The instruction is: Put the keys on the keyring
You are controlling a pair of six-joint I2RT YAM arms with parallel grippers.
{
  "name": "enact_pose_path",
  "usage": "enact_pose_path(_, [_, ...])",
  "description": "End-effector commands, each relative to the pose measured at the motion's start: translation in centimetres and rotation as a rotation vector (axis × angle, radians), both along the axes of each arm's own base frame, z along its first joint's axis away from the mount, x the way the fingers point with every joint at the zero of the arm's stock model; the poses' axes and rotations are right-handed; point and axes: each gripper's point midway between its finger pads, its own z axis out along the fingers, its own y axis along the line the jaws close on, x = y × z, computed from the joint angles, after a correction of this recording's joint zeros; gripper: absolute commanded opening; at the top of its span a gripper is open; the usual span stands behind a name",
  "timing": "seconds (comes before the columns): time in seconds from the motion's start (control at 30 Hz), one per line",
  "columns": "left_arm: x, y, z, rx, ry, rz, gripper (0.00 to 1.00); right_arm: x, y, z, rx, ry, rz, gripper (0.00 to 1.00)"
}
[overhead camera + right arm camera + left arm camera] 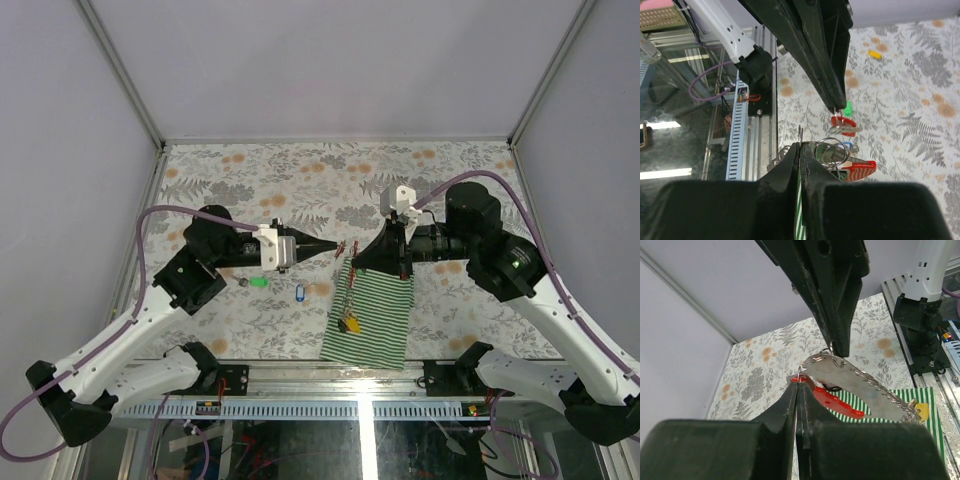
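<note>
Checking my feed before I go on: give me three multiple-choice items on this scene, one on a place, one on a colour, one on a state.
1. Where is the yellow-tagged key? A over the striped cloth; B on bare floral table; C at the back wall.
2. What colour tag hangs at the left claw tip? A blue; B red; C green.
3. How is the right claw? A wide open; B shut on the keyring; C out of view.
Answers: 1 A, the top view shows it within the cloth's outline. 2 B, the red-tagged key dangles from the closed tip. 3 B, its fingers meet and the keyring hangs from them.
</note>
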Motion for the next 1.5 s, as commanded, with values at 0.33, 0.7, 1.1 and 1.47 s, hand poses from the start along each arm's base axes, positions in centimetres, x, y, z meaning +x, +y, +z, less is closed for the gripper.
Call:
enact_pose_path(0.33, [-3.4, 0.6, 4.1, -0.088, -0.098, -0.134, 0.0, -1.1, 0.7, 5.9, 0.19, -0.112, 0.057, 0.0])
enact_pose_path(0.7, [-3.4, 0.6, 4.5, -0.099, -0.097, -0.131, 0.0, -0.9, 1.1, 5.3, 0.174, -0.079, 0.068, 0.0])
enact_pose_path(1.1, [-3.7, 0.5, 4.6, -0.098, -0.095, -0.154, 0.0, -0.7, 1.3, 4.9, 0.168, -0.068, 0.071, 0.0])
enact_pose_path(1.47, [-4.1, 0.3, 4.2, -0.088, -0.097, -0.19, 0.0, -0.4, 1.4, 4.4, 0.157, -0.062, 0.058, 0.0])
